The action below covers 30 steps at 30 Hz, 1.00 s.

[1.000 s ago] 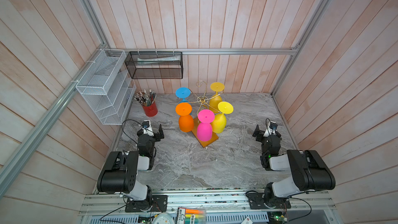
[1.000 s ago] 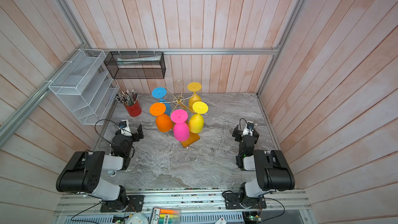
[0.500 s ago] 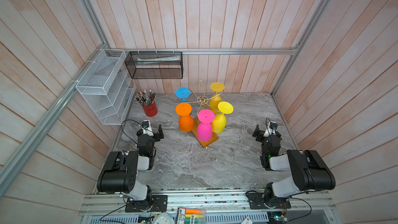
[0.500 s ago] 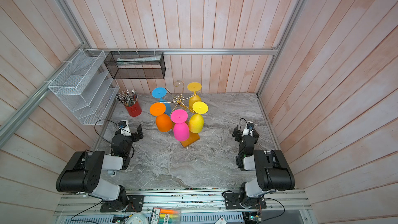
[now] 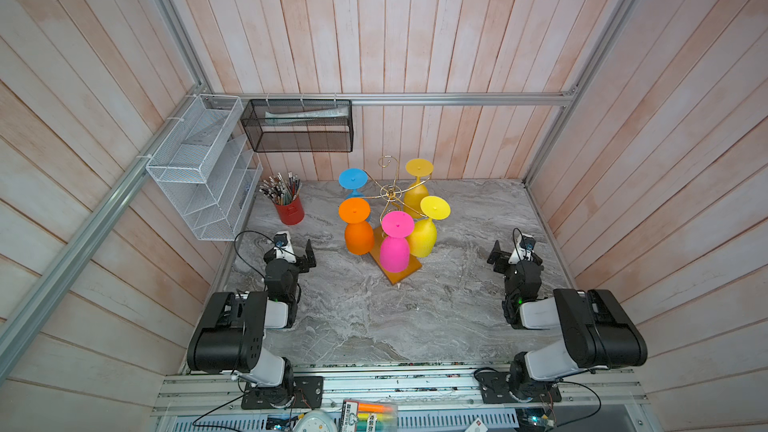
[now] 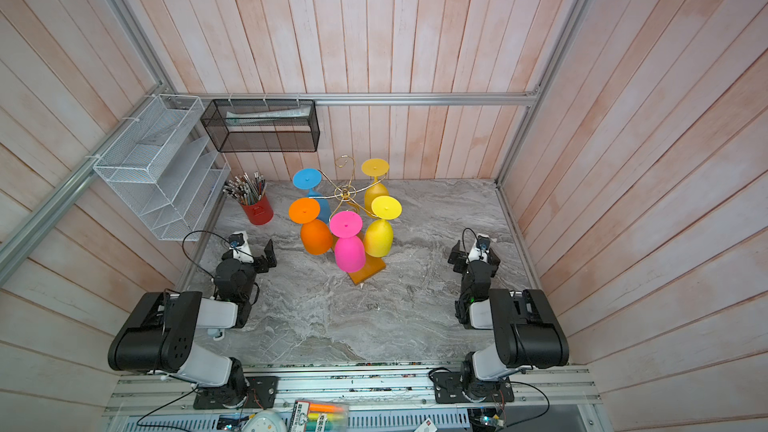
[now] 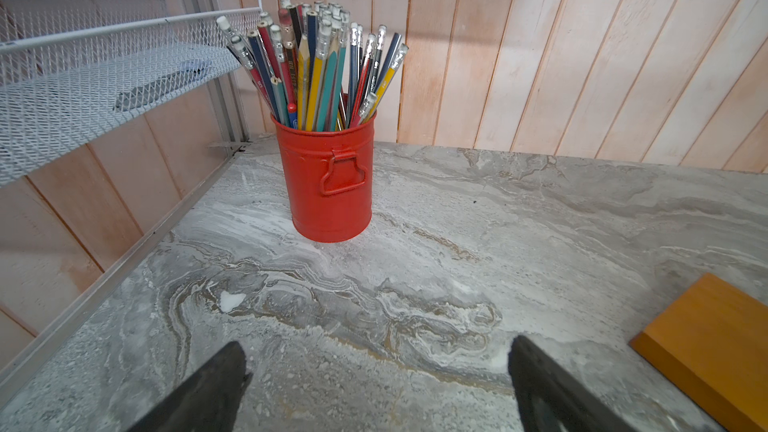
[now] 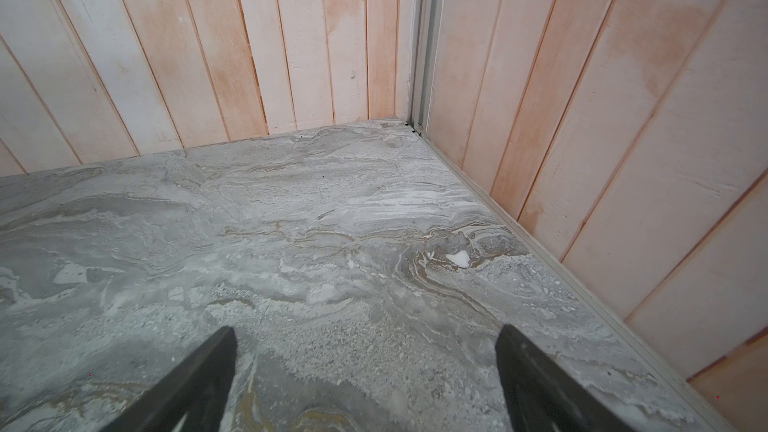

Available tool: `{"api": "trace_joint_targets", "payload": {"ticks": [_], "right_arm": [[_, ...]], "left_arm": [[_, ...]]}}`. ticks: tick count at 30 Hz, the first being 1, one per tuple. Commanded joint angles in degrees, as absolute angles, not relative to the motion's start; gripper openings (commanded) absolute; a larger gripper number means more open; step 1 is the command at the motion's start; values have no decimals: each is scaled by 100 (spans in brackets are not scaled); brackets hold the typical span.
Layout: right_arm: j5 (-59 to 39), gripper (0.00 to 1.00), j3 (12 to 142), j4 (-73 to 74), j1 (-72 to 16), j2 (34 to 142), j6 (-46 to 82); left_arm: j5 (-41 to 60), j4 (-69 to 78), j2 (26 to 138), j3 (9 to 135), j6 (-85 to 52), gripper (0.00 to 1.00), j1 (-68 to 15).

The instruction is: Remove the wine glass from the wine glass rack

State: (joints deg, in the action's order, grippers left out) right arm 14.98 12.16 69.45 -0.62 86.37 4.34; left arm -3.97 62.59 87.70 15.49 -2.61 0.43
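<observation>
Nothing visibly changes between the earlier top views and now. The black left claw [image 7: 377,349] and black right claw [image 8: 365,331] sit at the same near-left and near-right spots on the grey marbled worktop [image 5: 374,317], jaws spread just as wide. The thin gold wire wine glass rack [image 5: 390,191] carries the same five coloured upside-down wine glasses [image 5: 394,253], none displaced.

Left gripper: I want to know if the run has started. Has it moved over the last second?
No. In a top view the left gripper sits just as far from the red pencil cup as before, jaws open.
</observation>
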Motion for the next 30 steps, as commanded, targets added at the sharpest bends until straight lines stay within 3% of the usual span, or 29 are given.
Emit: {"api": "trace_joint_targets", "payload": {"ticks": [1,4,11,23,30], "right_arm": [[1644,97,1194,7038,-127,8430,316],[2202,96,1120,7209,-432,8250,90],[2809,95,1502,5957,-677,7115,137],[2473,94,2172,3893,-882,5900,1504],[1618,90,2625,1959,-1207,5472,2972]], "left_arm": [[-582,6234,8729,1660,-349,100,87],[-692,5772,8531,1830,-409,99,155],[-979,4244,7890,2471,-396,99,29],[-1103,1976,6811,3320,-1069,99,-147],[-1016,812,6267,3487,-1454,99,-560]]}}
